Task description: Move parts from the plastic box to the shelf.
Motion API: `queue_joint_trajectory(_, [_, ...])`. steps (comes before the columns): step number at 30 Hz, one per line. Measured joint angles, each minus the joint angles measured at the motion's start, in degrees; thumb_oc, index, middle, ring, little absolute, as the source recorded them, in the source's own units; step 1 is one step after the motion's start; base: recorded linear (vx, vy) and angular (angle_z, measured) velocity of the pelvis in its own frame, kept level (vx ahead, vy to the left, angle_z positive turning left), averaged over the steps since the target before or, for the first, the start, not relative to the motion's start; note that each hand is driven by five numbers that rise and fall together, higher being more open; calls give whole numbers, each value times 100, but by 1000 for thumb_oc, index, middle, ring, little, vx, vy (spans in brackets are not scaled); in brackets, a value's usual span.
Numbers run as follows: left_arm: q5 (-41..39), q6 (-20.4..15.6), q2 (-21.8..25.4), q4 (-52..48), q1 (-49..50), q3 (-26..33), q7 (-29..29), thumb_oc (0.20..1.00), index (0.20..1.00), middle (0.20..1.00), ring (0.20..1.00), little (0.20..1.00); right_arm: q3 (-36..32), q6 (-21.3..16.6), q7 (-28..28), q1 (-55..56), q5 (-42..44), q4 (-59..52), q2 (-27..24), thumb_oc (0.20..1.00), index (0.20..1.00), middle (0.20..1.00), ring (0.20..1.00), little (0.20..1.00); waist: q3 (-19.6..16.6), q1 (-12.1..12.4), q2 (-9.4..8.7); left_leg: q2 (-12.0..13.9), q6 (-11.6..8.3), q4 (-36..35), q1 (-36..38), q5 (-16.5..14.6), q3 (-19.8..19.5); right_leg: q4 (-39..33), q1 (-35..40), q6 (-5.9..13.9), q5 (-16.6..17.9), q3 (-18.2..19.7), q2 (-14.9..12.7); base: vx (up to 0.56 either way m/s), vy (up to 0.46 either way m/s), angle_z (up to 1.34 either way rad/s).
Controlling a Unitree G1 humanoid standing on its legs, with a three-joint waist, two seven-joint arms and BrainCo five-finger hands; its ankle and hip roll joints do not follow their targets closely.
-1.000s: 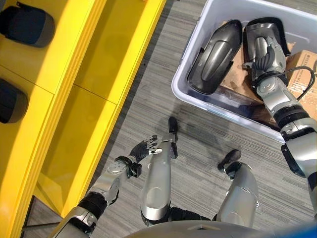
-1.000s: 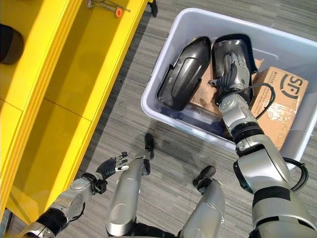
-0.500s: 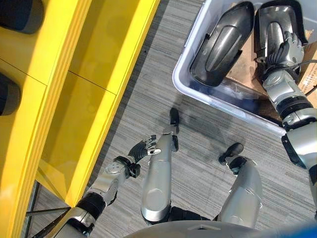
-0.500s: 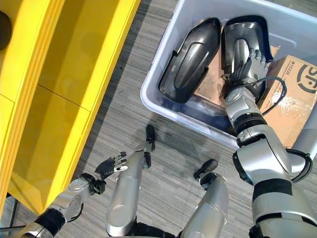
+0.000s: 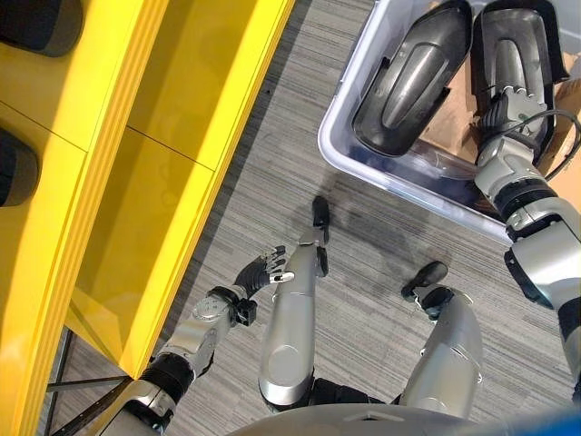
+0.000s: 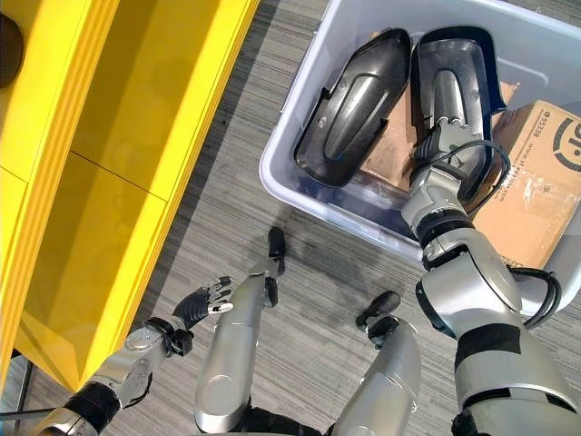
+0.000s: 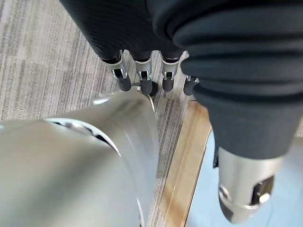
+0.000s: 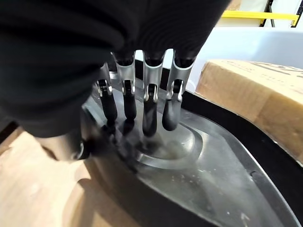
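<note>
A translucent plastic box stands on the floor at the upper right. In it lie two dark grey moulded parts side by side, a left part and a right part. My right hand reaches into the box and rests on the near end of the right part. Its fingers are partly bent, and their dark tips touch the raised ridge of that part. My left hand hangs low over the floor with relaxed, spread fingers and holds nothing. The yellow shelf runs along the left.
Two dark parts sit on the shelf's upper levels at the far left. A cardboard box lies in the plastic box to the right of my hand, and brown cardboard lies under the parts. Grey striped carpet separates shelf and box.
The camera has shifted, so the whole scene sits differently. My right hand has drawn back a little toward the near end of the right part. The left hand has stayed put.
</note>
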Motion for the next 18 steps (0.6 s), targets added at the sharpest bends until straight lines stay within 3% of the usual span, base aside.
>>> queue_joint_trajectory(4, [3, -84, -28, 29, 2, -14, 0, 1000, 1000, 1000, 1000, 1000, 40, 105, -48, -51, -275, 133, 16, 200, 200, 200, 200, 200, -78, 13, 119, -1, 8, 3, -76, 0, -53, 2, -23, 1, -14, -60, -2, -5, -6, 5])
queue_joint_trajectory(10, [5, -134, -48, 117, 4, -16, 0, 1000, 1000, 1000, 1000, 1000, 157, 93, -220, 2, -466, 142, 29, 200, 200, 200, 200, 200, -95, 0, 146, 0, 7, 1, -91, 4, -52, 3, -41, 2, -16, -60, -2, 0, 0, 0])
queue_joint_trajectory(14, [1, -232, -82, 125, -2, -90, 8, 1000, 1000, 1000, 1000, 1000, 67, -103, -1191, 178, -154, 80, 96, 200, 200, 200, 200, 200, -97, -21, 149, -1, 14, 3, -154, 7, -48, 1, -114, 0, -14, -48, 1, 0, 0, 0])
queue_joint_trajectory(18, [2, -248, -128, 128, -10, -215, 23, 1000, 1000, 1000, 1000, 1000, -79, -626, -1799, 379, 2, -59, 82, 200, 200, 200, 200, 200, -97, -72, 148, 3, 29, 17, -161, 36, -43, -7, -119, 37, 10, -46, 10, 0, 0, 0])
